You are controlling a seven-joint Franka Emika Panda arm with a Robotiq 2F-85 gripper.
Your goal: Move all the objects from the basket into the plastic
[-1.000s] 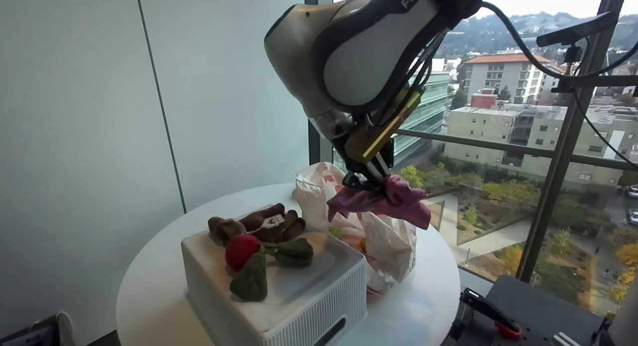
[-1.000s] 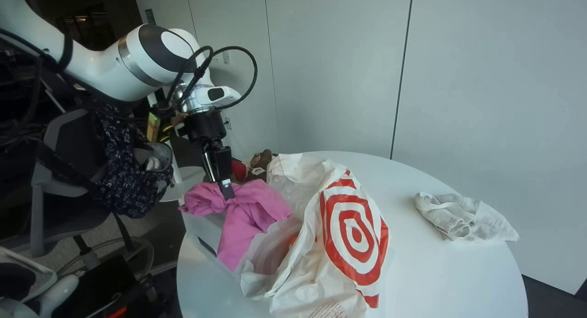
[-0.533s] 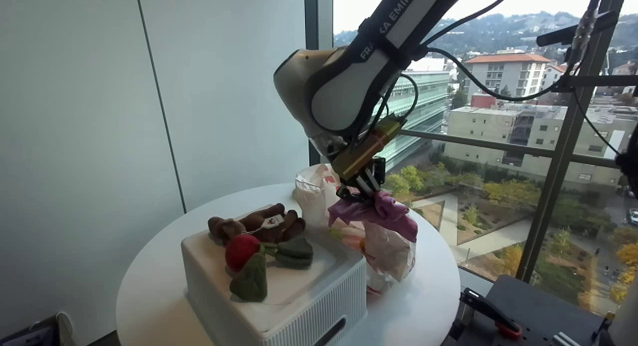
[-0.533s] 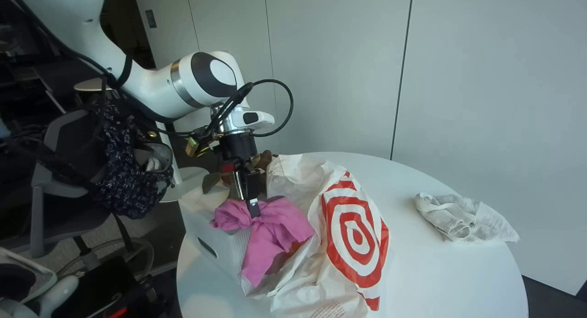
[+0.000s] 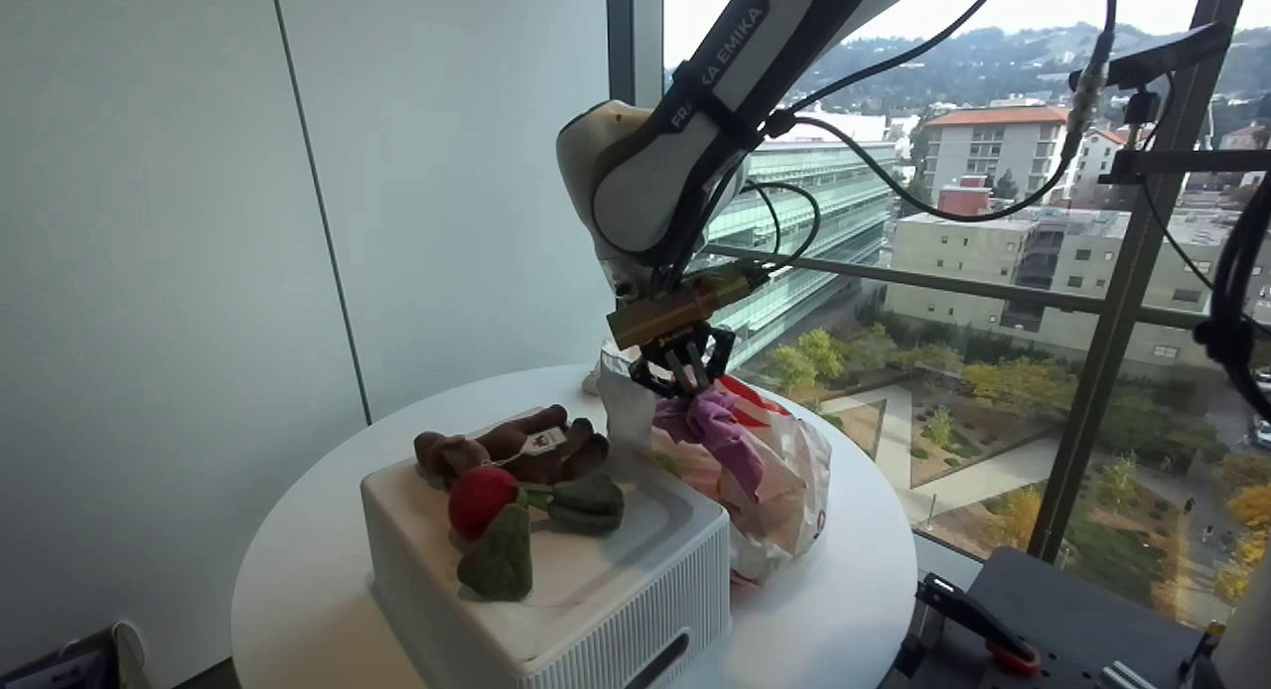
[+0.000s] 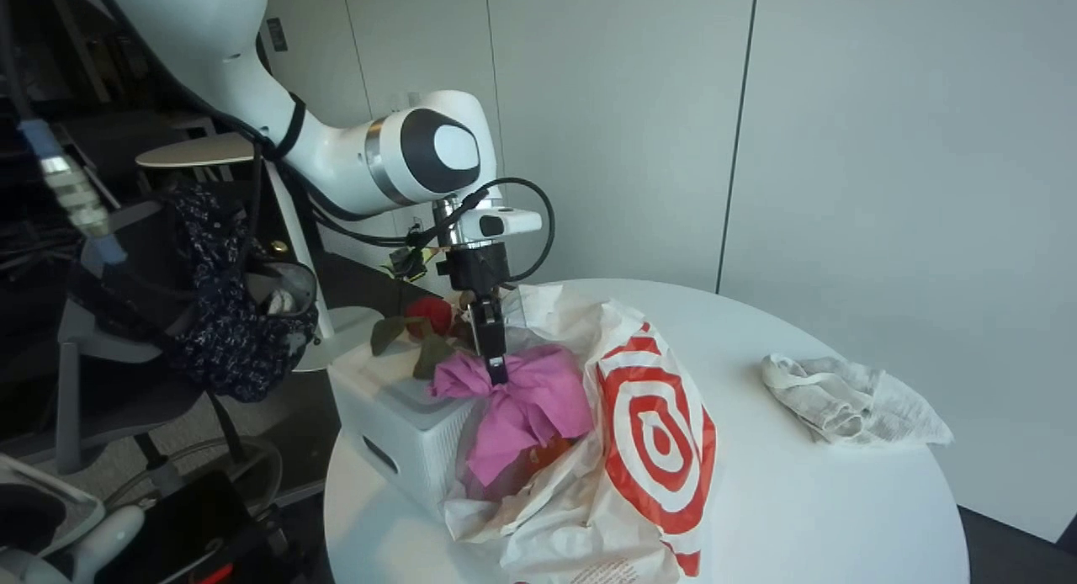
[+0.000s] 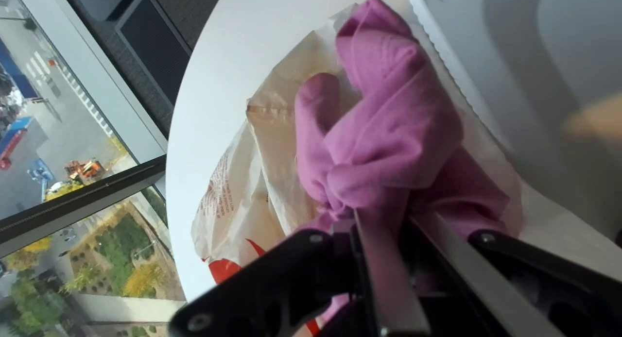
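As a brown stuffed toy [image 5: 504, 439] and a red plush radish [image 5: 484, 503] lie on a white box [image 5: 616, 580], apparently the task's basket, the robot's gripper [image 5: 694, 384] holds a bunched pink cloth [image 6: 526, 403] over the mouth of a white plastic bag [image 6: 614, 475] on a round table [image 6: 808, 517]. Its fingers [image 7: 387, 283] pinch the fabric at the gathered middle, with loose ends drooping on either side; whether any fold touches the plastic cannot be told. The step in hand looks to be the delivery of this one piece. What comes next, by all appearances, calls for lowering the bundle past the bag's rim, spreading the fingers and lifting straight away, so that no tail of cloth ends up draped outside or catches on the box close by. The toy and the radish, side by side, seem due for the same trip afterward, leaving the task well short of done.
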